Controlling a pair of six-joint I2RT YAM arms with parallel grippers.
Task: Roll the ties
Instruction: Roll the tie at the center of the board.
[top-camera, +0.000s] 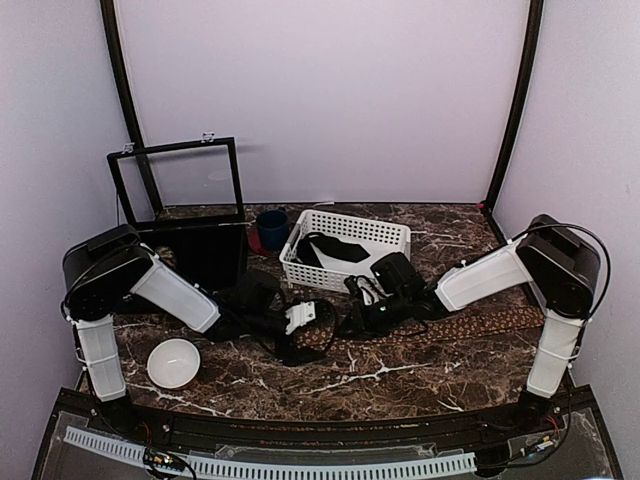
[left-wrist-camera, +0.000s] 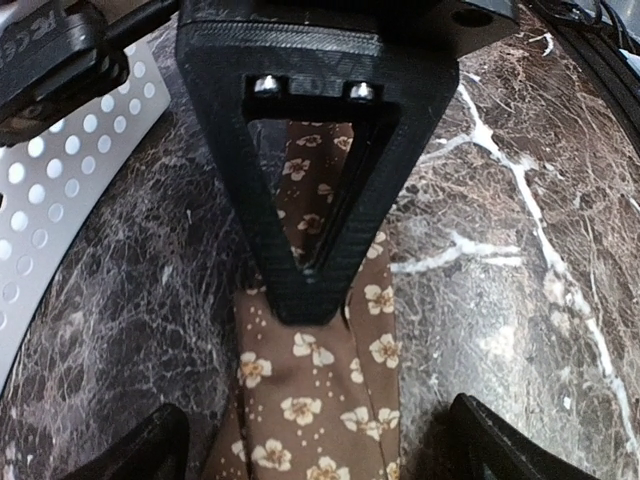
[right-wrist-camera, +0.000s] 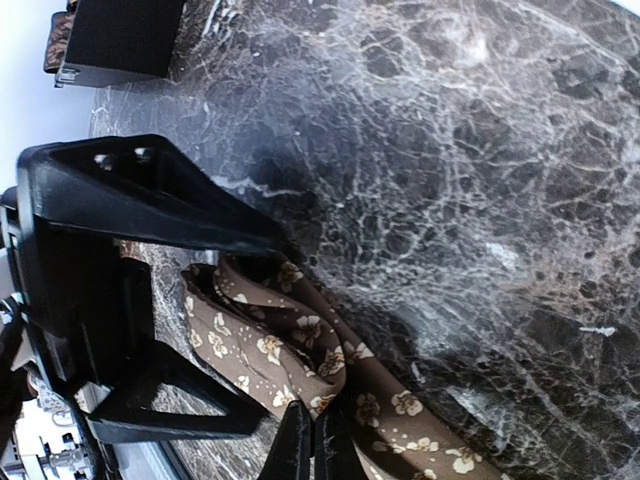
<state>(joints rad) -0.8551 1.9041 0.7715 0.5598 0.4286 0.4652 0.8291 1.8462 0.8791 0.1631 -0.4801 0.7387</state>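
A brown tie (top-camera: 470, 325) with a tan flower pattern lies stretched along the marble table from the centre to the right. My right gripper (top-camera: 358, 318) is shut on a folded part of the tie (right-wrist-camera: 260, 340) near its left end, its fingers (right-wrist-camera: 296, 452) pinched together at the fold. My left gripper (top-camera: 308, 325) is open, its two fingers (left-wrist-camera: 150, 450) straddling the tie (left-wrist-camera: 300, 400) without touching it. The right gripper's black finger (left-wrist-camera: 310, 240) stands on the tie just ahead of my left jaws.
A white perforated basket (top-camera: 350, 222) with dark items inside stands behind the grippers. A blue cup (top-camera: 271, 228) and a black box with an open framed lid (top-camera: 185, 200) stand at the back left. A white bowl (top-camera: 173, 362) sits front left.
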